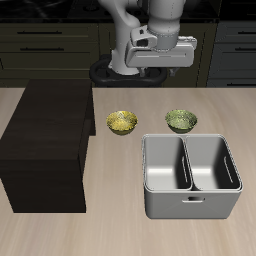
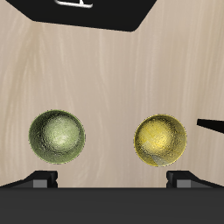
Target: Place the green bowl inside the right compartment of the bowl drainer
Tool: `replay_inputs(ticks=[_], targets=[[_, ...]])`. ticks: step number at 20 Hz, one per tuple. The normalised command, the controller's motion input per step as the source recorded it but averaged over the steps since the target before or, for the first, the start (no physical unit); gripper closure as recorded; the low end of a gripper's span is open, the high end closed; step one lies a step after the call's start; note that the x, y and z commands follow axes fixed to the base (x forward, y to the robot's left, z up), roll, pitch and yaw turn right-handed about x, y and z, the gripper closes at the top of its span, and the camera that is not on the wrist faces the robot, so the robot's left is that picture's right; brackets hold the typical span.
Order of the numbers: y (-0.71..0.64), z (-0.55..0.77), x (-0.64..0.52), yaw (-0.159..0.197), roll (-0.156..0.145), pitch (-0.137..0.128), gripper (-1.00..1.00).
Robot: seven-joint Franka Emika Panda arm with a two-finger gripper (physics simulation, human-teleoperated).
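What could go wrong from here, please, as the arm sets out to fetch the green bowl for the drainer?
The yellow-gold bowl is of like size and sits close beside the green bowl, so the tool, high above both, might descend on the wrong one. The green bowl also lies close to the bowl drainer, whose rim a finger could strike during the descent. With two equal wells, the bowl could land in the wrong one.

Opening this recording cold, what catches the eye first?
Two small bowls sit side by side mid-table: the green bowl and a yellow-gold bowl. Just in front of them stands the grey bowl drainer, both wells empty, beside a dark wooden cabinet. The gripper hangs above, holding nothing.
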Motion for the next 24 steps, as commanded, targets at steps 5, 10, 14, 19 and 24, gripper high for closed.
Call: replay_inputs(ticks=[5,10,14,19,24], targets=[[0.33,-0.07,0.06,-0.009,0.022,0.020,-1.00],[0.25,-0.09,0.02,-0.006,0.020,0.016,-1.00],[0.06,-0.12,0.05,-0.023,0.005,0.020,-1.00],[0.02,-0.23,0.01,-0.024,0.028,0.021,-1.00],[-0.03,-0.31,0.04,-0.020,0.010,0.023,-1.00]])
